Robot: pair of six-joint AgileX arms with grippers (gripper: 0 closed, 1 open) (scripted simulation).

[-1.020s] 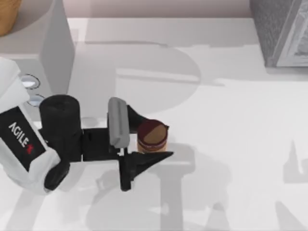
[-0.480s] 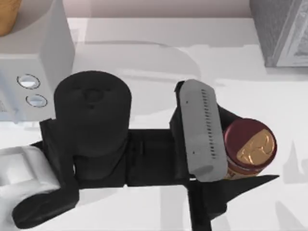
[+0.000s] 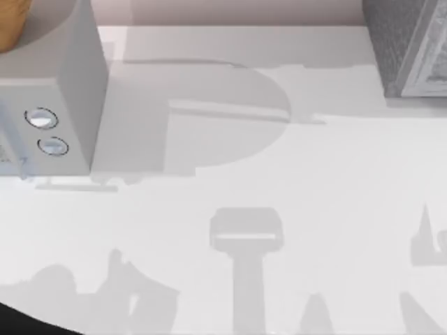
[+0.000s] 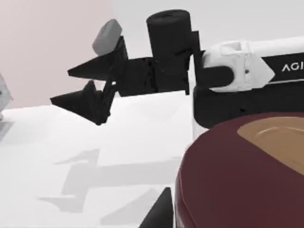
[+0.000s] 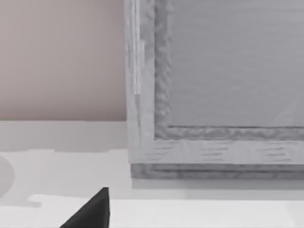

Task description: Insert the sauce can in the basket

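Observation:
The sauce can [image 4: 247,171] looms close in the left wrist view, showing its dark maroon top with a tan patch. My left gripper [image 4: 228,213] is shut on it, one black finger [image 4: 160,211] beside its wall and the other hidden behind it. The can hangs well above the white table. Farther off in that view my right gripper [image 4: 61,87] hovers over the table with its black fingers spread open and nothing between them. An orange-tan edge of the basket [image 3: 10,21] shows at the top view's far left corner.
A pale grey appliance with two round knobs [image 3: 49,105] stands at the table's left, with the basket on top of it. A large grey box [image 3: 408,45] occupies the far right corner and looms before the right wrist camera [image 5: 218,95]. Arm shadows lie across the table [image 3: 244,237].
My left arm rose toward the overhead camera with the can in its grip and has all but left the top view. Only shadows remain where it was.

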